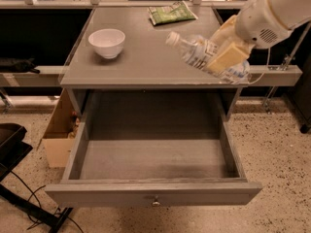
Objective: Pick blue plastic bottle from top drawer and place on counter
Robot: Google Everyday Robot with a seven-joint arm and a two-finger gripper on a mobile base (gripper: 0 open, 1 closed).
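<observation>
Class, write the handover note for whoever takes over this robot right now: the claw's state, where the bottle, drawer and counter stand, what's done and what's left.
Claw: shut on the bottle, at the counter's right front corner.
Bottle: tilted, cap pointing left, not yet set down.
Drawer: pulled open, nothing in it.
Also on the counter: bowl at left, green packet at the back.
Done: bottle out of the drawer.
Left: lower it onto bare counter, release, withdraw.

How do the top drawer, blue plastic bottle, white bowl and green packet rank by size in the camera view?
1. top drawer
2. blue plastic bottle, held by the gripper over the counter, right side
3. white bowl and green packet look alike; packet farther back, so unranked
</observation>
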